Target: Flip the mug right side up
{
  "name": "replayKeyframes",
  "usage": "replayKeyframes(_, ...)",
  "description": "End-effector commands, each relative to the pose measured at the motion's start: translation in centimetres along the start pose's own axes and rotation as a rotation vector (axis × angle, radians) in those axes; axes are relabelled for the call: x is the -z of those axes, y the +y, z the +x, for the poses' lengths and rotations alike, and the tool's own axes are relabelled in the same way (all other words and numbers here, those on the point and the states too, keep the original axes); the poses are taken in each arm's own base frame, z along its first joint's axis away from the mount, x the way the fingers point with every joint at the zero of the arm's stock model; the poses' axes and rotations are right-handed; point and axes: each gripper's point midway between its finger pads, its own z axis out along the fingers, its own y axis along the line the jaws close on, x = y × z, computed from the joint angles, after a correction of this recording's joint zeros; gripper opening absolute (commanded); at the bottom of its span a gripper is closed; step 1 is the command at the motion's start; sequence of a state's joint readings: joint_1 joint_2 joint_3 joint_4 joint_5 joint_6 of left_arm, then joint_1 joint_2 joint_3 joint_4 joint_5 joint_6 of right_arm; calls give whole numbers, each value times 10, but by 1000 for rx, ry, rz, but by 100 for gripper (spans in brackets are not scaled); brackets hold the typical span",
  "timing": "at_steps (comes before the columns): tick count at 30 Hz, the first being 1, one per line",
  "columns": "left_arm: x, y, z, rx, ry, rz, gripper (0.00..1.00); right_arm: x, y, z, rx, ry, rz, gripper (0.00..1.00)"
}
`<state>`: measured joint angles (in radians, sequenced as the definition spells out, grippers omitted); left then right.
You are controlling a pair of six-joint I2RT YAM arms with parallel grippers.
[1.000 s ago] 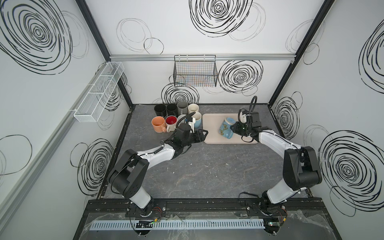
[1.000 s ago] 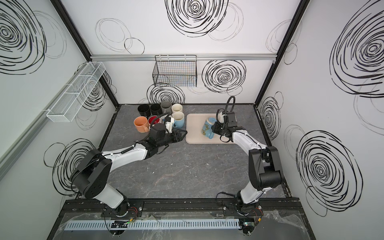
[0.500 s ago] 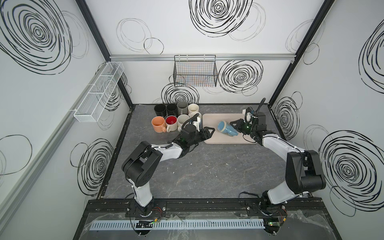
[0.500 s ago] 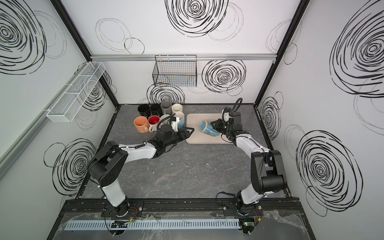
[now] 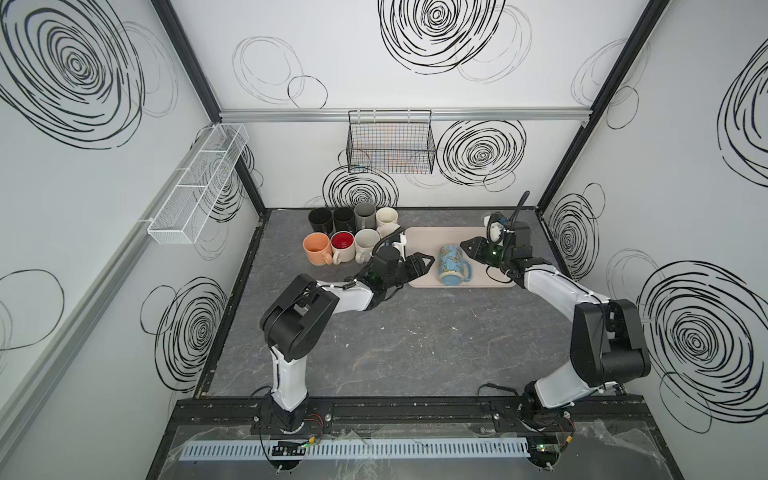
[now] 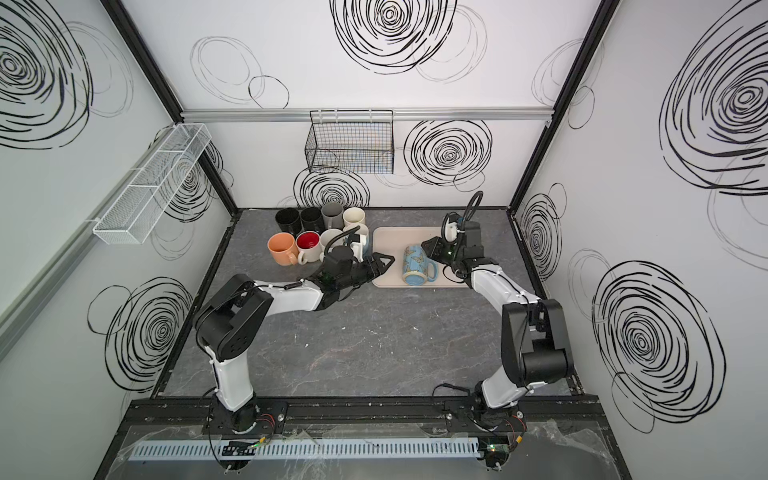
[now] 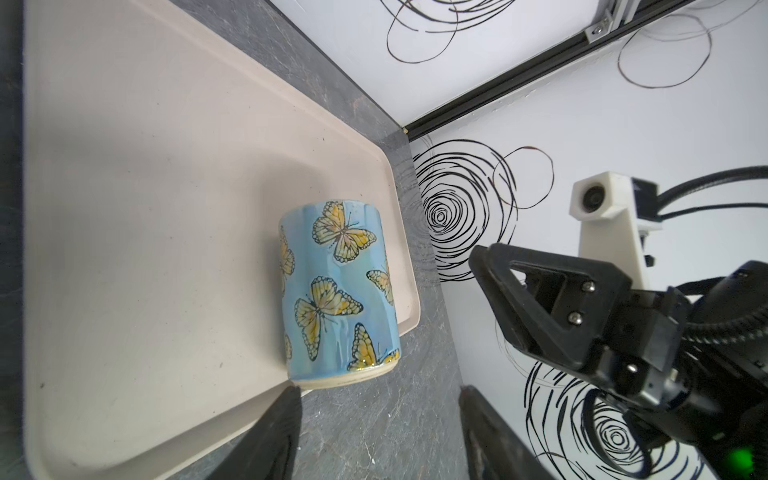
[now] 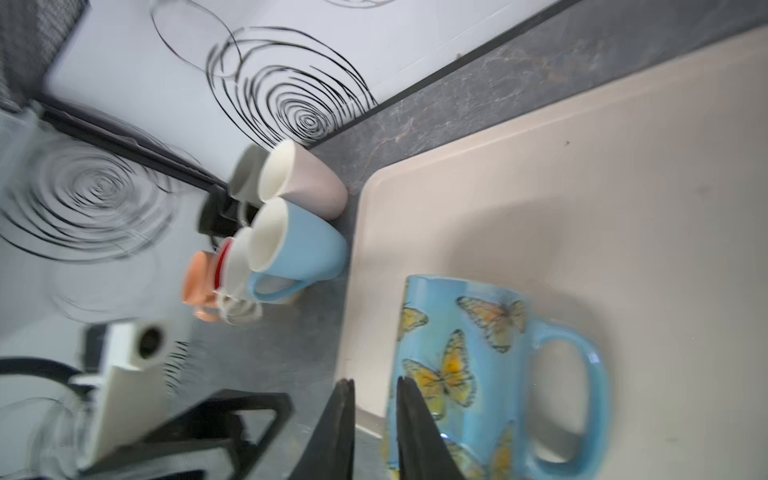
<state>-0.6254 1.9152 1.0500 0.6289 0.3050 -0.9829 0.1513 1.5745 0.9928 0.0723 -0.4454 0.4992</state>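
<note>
The mug (image 5: 451, 264) (image 6: 415, 264), blue with yellow butterflies, lies on its side on the beige tray (image 5: 432, 237) (image 6: 390, 239). Its unglazed foot points to the table's front, its mouth to the back wall and its handle toward the right arm. My right gripper (image 5: 467, 247) (image 6: 428, 245) hangs beside the mug's mouth end. In the blurred right wrist view the right gripper (image 8: 376, 415) is narrowly open with only the tray (image 8: 623, 187) edge in the gap, beside the mug (image 8: 457, 353). My left gripper (image 5: 422, 264) (image 6: 384, 264) (image 7: 384, 415) is open and empty at the tray's (image 7: 145, 208) left edge, short of the mug (image 7: 332, 291).
Several upright mugs (image 5: 353, 237) cluster left of the tray; a light blue one (image 8: 307, 245) stands closest to its edge. A black wire basket (image 5: 390, 145) hangs on the back wall and a white mesh shelf (image 5: 199, 183) on the left wall.
The right gripper held the mug tilted above the tray, laid it down on its side and let go. The left gripper moved right to the tray's edge.
</note>
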Motion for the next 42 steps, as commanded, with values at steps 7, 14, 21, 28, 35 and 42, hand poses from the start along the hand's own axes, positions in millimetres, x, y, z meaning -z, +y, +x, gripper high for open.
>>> replayKeyframes(7,-24,-9,20,-210,91,-119,62,-11,-62,18,-38,139,205,40)
replayKeyframes(14,-24,-19,44,-323,148,-180,61,-35,-82,19,-19,204,246,39)
replayKeyframes(21,-23,-26,87,-361,224,-177,59,-45,-106,4,-59,189,259,35)
replayKeyframes(28,-46,-21,101,-297,271,-131,58,-62,-120,-2,-59,231,261,33)
replayKeyframes(35,-64,-12,93,-245,264,-119,58,-72,-124,21,-67,307,232,28)
replayKeyframes(42,-64,5,57,-224,214,-152,58,-69,-124,45,-74,349,219,24)
